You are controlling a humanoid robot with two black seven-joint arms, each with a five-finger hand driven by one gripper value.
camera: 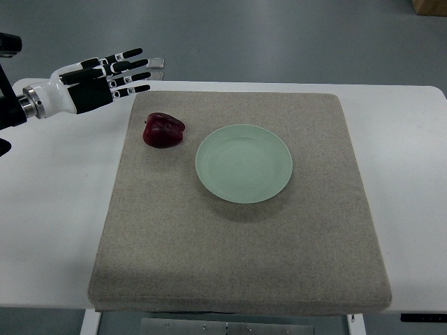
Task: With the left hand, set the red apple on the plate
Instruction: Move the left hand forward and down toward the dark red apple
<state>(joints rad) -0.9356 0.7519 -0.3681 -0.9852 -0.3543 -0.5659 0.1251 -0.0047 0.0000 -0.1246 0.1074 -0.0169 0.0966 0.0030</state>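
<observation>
- The left hand (115,77) reaches in from the picture's left edge on a white and black forearm, held above the far left corner of the mat, over the white bench (49,209).
- Its fingers (133,75) are stretched out flat and spread a little, pointing toward the picture's right; they hold nothing. The fingers are black with pale joint segments, the back of the hand black and the wrist white.
- The mat (237,258) is a grey-beige, felt-like pad with rounded corners that covers most of the bench; the fingertips reach just over its far left edge.
- The red apple (164,130) lies on the mat on the near side of the fingertips, slightly to their right, apart from the hand and untouched. It is dark red, almost maroon, with a glossy skin that carries a small highlight; it looks tipped on its side, its outline lumpy, not round.
- The plate (244,163) sits on the mat further right of the hand, just beside the apple with a narrow strip of mat between them. It is round, pale green, shallow, and carries nothing.
- To the right of the plate the mat and the bench edge are bare.
</observation>
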